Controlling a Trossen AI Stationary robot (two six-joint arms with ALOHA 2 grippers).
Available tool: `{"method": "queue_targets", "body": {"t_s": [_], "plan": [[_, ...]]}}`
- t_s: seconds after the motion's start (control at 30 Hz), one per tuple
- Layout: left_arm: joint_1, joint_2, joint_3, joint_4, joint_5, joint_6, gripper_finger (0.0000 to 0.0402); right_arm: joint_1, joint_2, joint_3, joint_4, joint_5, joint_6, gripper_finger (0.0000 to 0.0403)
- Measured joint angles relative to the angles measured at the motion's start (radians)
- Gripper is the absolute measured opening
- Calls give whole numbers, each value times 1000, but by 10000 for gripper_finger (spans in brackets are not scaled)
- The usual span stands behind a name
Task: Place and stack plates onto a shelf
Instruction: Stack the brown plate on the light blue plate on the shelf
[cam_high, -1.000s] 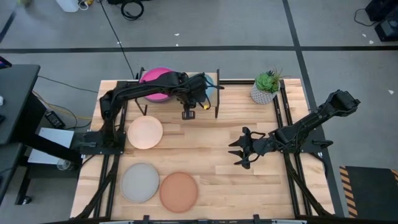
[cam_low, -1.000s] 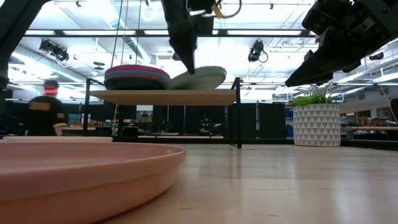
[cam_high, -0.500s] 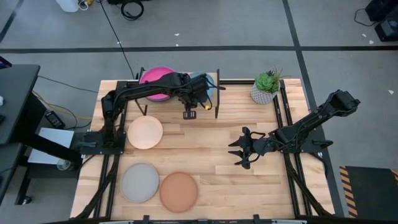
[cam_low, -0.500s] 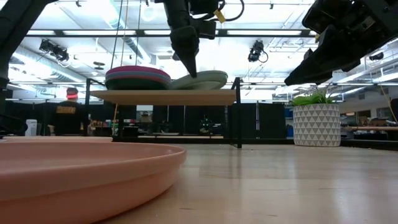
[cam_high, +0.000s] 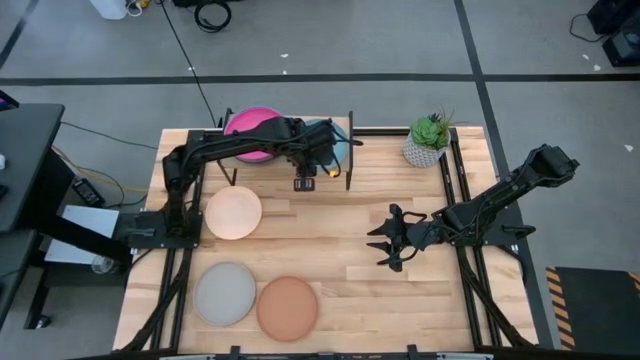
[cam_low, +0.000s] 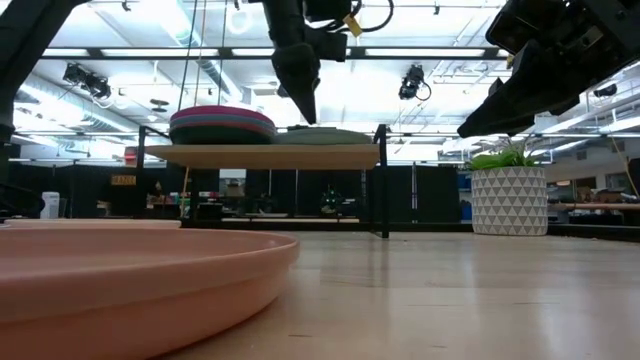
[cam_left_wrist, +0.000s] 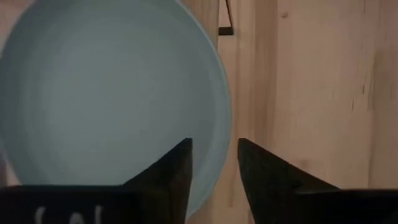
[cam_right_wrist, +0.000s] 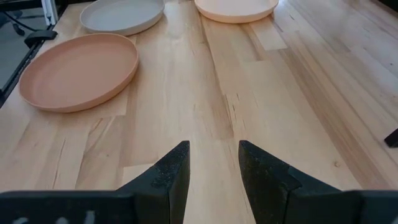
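Observation:
The shelf (cam_low: 260, 155) stands at the table's far edge. On its left half sits a stack of plates (cam_low: 222, 125) with a magenta one (cam_high: 248, 128) on top. A light blue plate (cam_left_wrist: 106, 99) lies flat on the right half (cam_low: 330, 135). My left gripper (cam_left_wrist: 214, 165) is open and points steeply down just above that plate's rim (cam_low: 305, 112), with one finger on either side of the rim. My right gripper (cam_high: 385, 245) hangs open over the table's middle right (cam_right_wrist: 214, 168), above bare wood.
A cream plate (cam_high: 233, 213), a grey plate (cam_high: 225, 292) and a terracotta plate (cam_high: 288, 307) lie on the table's left half. A potted plant (cam_high: 428, 140) stands at the far right corner. Bare wood lies between the two arms.
My left gripper has opened and let go of the light blue plate while staying in place. The plate was tilted, with its near side raised off the shelf. It has sunk and now lies flat on the shelf board beside the stack.

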Motion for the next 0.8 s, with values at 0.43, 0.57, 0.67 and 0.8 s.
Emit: {"method": "queue_targets", "body": {"t_s": [0.43,0.57,0.67,0.8], "plan": [[-210,-87,4,-104,136,-5,143,0,0,0,-12,0,0,144],[-324,-89,-40,-135,213,-205,143,0,0,0,-15,0,0,144],[-418,-87,-143,-112,198,-323,143,0,0,0,-12,0,0,144],[-523,-86,-333,18,186,-455,143,0,0,0,-8,14,0,144]]}}
